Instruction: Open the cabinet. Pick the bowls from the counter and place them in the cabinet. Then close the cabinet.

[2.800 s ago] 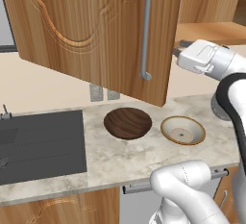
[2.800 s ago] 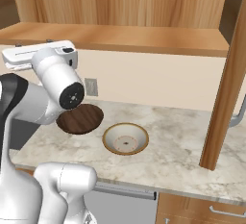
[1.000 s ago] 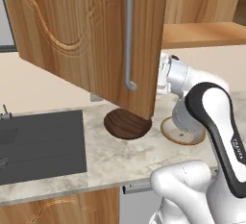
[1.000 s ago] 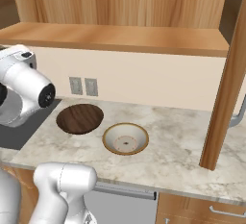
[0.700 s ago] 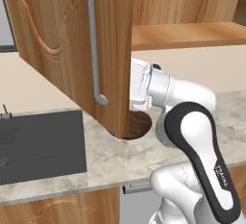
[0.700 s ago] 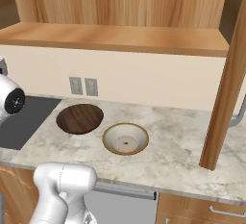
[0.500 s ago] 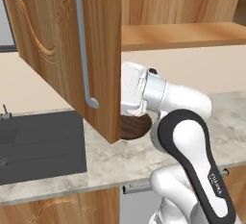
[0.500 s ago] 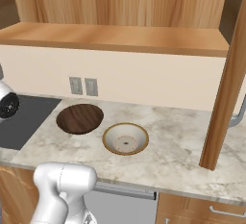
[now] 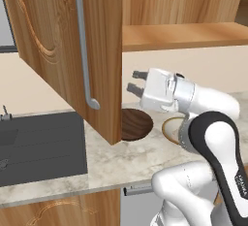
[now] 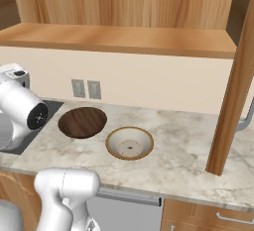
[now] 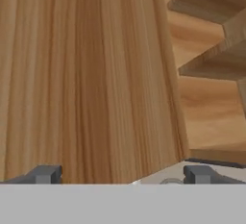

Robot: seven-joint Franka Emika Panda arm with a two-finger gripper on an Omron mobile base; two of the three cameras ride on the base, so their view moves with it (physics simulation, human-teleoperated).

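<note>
Gripper (image 9: 136, 82), spread and empty, points left at the inner face of the open cabinet door (image 9: 58, 50); both bowls, wooden (image 10: 82, 122) and tan (image 10: 130, 143), lie below it on the counter (image 10: 188, 160).

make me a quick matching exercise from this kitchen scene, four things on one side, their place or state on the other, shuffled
Things:
1. dark wooden bowl
2. tan bowl
3. cabinet door
4. pincer

Place or state:
A. swung open over the counter
B. open, holding nothing, beside the door's inner face
C. on the counter, nearer the sink
D. on the counter, farther from the sink

Pairs: 1-C, 2-D, 3-A, 4-B
</note>
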